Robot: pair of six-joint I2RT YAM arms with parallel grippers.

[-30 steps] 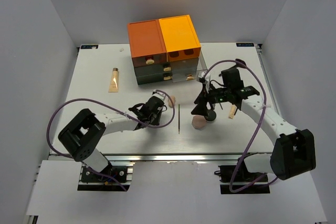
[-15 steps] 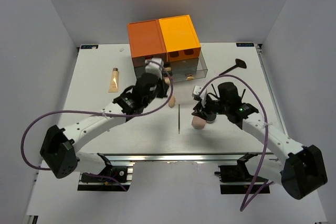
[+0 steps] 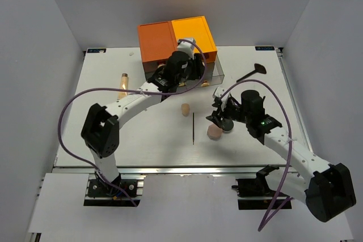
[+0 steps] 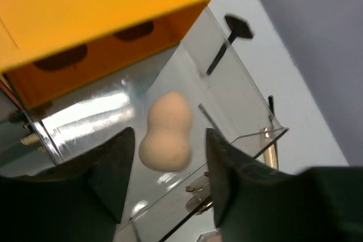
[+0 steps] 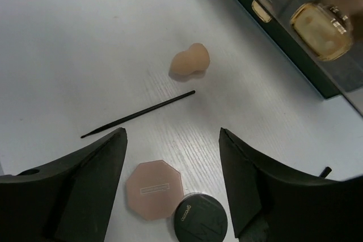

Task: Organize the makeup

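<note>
1. My left gripper point(image 4: 169, 140) is spread wide over the clear drawer point(image 4: 244, 117) pulled out of the orange drawer box point(image 4: 85, 9). A peach sponge point(image 4: 166, 134) lies in that drawer, between my fingers but clear of both.
2. My right gripper point(image 5: 173, 134) is spread too, holding nothing, above the surface point(image 5: 68, 38).
3. Under it lie the thin black stick point(image 5: 136, 115), a second sponge point(image 5: 190, 62) just past it, and the pink puff point(image 5: 154, 190) just beside the black jar point(image 5: 198, 216).
4. Farther off, a beige tube point(image 3: 123, 85) lies left of the box.
</note>
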